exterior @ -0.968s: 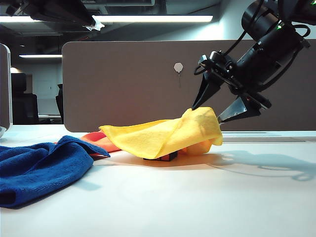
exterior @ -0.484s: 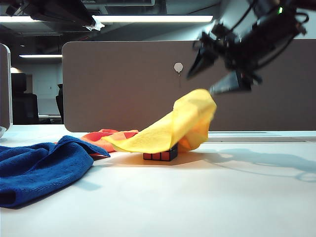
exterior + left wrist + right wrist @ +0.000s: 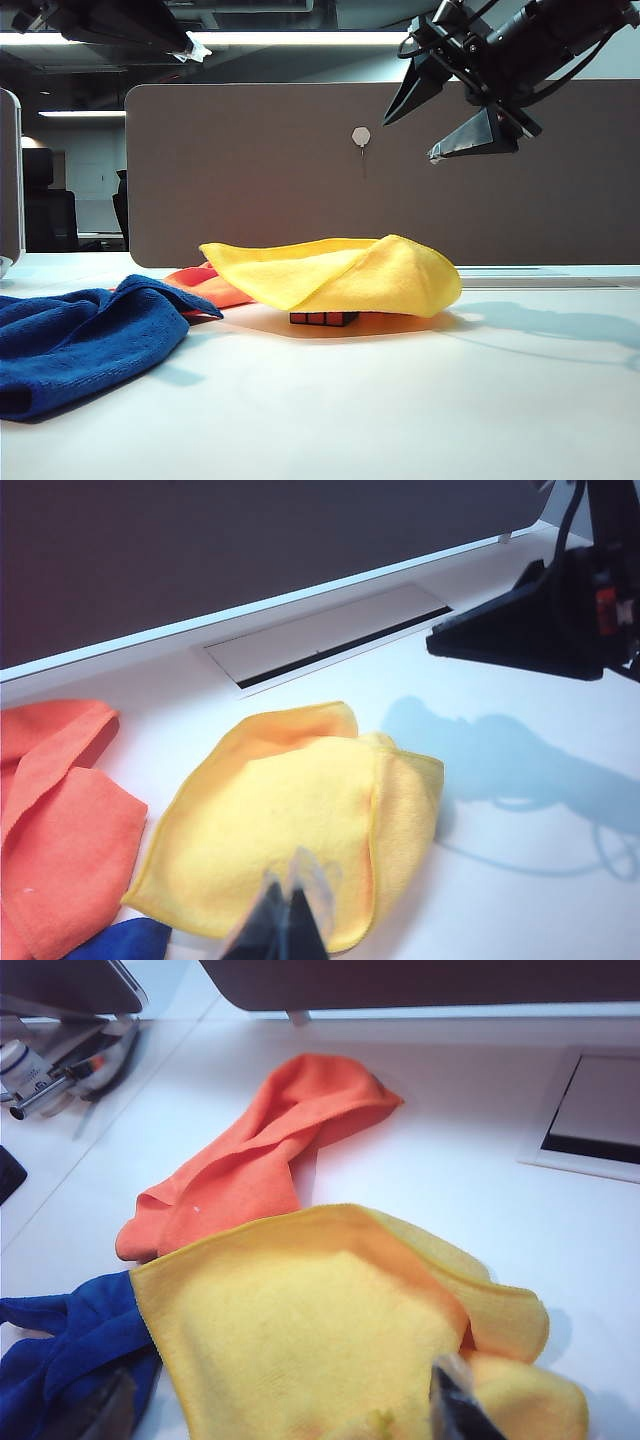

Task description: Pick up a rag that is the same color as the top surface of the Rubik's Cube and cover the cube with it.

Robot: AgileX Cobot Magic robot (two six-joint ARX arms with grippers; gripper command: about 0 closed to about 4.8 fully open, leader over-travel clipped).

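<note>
**Yellow rag draped over the cube, right gripper up and empty**

I see one rag (image 3: 335, 277), bright yellow, lying loosely spread over the one cube (image 3: 323, 318) on the white table (image 3: 400, 400). Only the lower strip of the cube's red face shows under the rag's front edge in the exterior view; neither wrist view shows the cube at all. Two other cloths lie alongside: one orange cloth (image 3: 205, 284) touching the rag's far left edge, and one blue cloth (image 3: 80, 340) heaped nearer the camera on the left, just beside the orange one.

My right gripper (image 3: 448, 120) hangs high above the rag's right side, well clear of it, jaws spread wide and holding nothing. My left gripper (image 3: 285, 920) hovers over the rag's near edge; its fingertips sit together, blurred, and they are fully closed. Nothing is between them.
</note>
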